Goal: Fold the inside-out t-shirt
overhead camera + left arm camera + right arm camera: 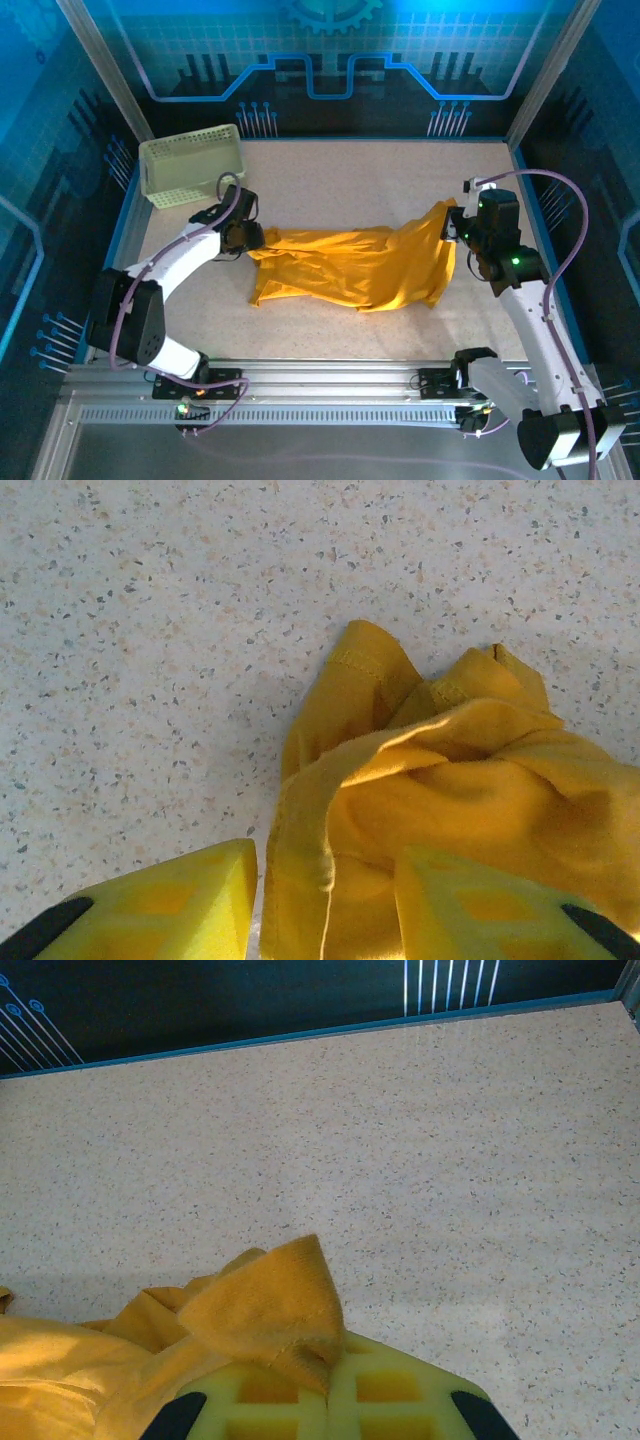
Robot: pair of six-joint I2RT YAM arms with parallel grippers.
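The inside-out t-shirt (350, 270) is mustard-yellow cloth lying stretched and crumpled across the middle of the table. My left gripper (248, 238) is at its left end. In the left wrist view, a bunched fold of the t-shirt (450, 790) runs between the fingers of the left gripper (325, 880). The jaws stand apart, and a sliver of table shows beside the left finger (190, 900). My right gripper (455, 228) holds the shirt's right end lifted off the table. In the right wrist view, the right gripper (330, 1385) is shut, with a corner of the t-shirt (270, 1310) pinched between its pads.
A pale green lattice basket (190, 165) stands at the back left, just behind the left arm. The speckled table (380, 180) is bordered by a blue rim and dark walls. Bare tabletop lies behind and in front of the shirt.
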